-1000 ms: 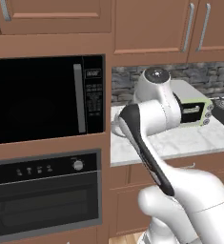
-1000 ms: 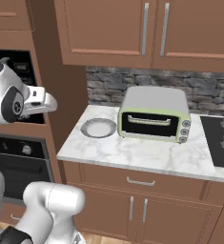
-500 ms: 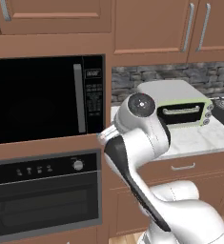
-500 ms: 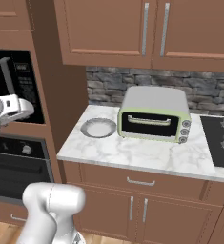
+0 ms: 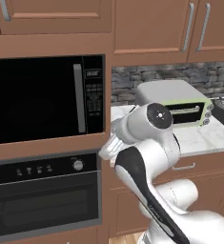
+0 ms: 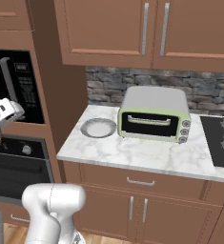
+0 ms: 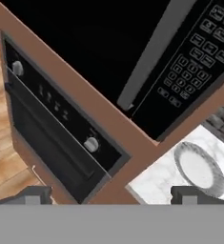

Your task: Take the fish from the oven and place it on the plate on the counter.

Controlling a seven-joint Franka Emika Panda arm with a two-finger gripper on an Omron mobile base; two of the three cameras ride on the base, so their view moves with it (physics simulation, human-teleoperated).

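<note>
The oven sits built into the wall column under the microwave, its dark glass door shut and its black knob strip above it. The fish is hidden. My gripper is open with nothing between its fingers, held in front of the wood band between microwave and oven, at the column's right corner. My white hand shows at the left edge in the right base view. The plate lies bare on the left end of the marble counter; it also appears as the plate in the hand view.
A large black microwave with a vertical grey handle fills the column above the oven. A pale-green toaster oven stands right of the plate. A black cooktop lies at the counter's right end. Wooden cabinets hang overhead.
The arm has swung left, away from the counter and toaster oven, until the hand is in front of the microwave and oven column. The jaws stay open.
</note>
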